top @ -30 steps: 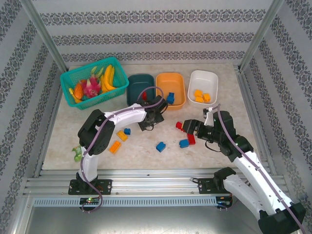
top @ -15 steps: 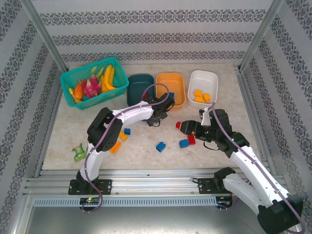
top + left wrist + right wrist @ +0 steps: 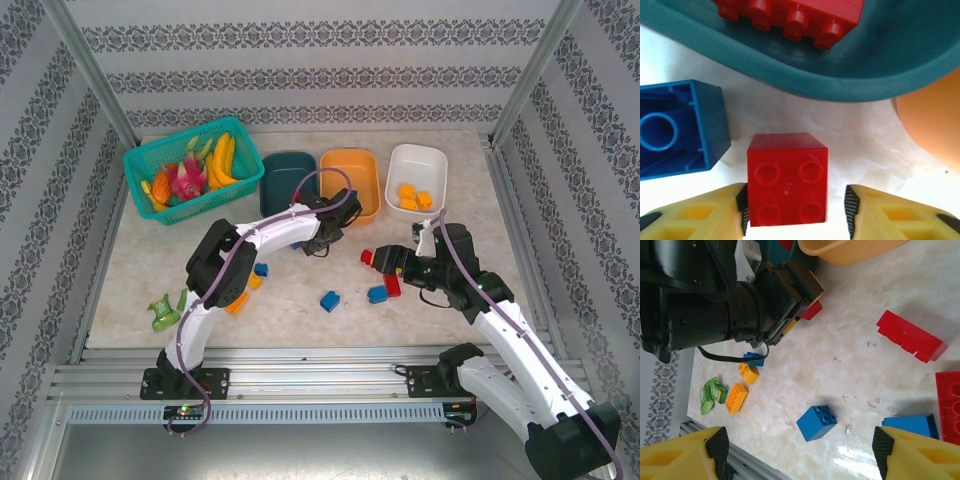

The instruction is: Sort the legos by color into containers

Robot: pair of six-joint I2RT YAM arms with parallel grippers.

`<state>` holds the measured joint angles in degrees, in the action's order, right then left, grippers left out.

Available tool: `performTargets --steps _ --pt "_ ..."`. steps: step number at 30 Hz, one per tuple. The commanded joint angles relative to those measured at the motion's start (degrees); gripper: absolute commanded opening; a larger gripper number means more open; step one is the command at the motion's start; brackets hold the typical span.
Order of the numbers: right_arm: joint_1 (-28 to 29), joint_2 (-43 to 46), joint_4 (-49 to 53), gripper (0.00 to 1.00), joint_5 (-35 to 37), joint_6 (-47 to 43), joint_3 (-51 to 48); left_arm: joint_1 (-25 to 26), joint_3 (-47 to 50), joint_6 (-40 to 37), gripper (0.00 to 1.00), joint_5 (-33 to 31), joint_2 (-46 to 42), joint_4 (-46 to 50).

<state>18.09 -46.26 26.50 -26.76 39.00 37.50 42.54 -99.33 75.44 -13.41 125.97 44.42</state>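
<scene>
Now your left gripper [image 3: 796, 212] has narrowed around the red brick [image 3: 787, 172], one pad touching, no grip yet; probably it goes into the teal tub [image 3: 850, 80]. Right gripper [image 3: 800, 450] is wide, empty.

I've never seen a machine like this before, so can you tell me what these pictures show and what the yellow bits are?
It's a robot with two arms bolted to a table. One picture is taken from above. The other two come from little cameras on each wrist, so the yellow bits are the robot's own fingers. On the table lie Lego bricks, such as a blue brick, plus a teal tub, an orange tub, a white tub and a mesh basket of toy fruit. The left gripper stands around a red brick with one finger touching it, not squeezed shut yet. The right gripper is open and holds nothing.
</scene>
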Motion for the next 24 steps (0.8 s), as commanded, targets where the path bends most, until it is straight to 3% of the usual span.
performTargets --steps 1,6,15,20,24 --pt "-0.55 -0.23 -0.4 0.78 -1.18 -0.09 1.09 0.01 -1.65 -1.22 0.42 -1.44 1.87 2.38" --pt "-0.6 -0.5 -0.07 0.78 -0.92 -0.07 1.34 -0.01 -1.79 -1.59 0.33 -1.16 1.53 2.18" --pt "-0.61 -0.58 0.55 0.78 -0.09 -0.46 2.86 3.4 -2.18 -4.31 0.32 0.43 -6.79 5.48" --pt "0.78 -1.69 -0.15 0.77 -0.33 -1.21 5.31 2.83 -1.74 -10.15 0.32 -2.56 -12.79 8.24" --pt "2.51 -4.62 -3.76 0.78 -0.79 -0.06 6.72 -0.41 -3.94 -16.08 0.32 -2.47 -13.12 11.83"
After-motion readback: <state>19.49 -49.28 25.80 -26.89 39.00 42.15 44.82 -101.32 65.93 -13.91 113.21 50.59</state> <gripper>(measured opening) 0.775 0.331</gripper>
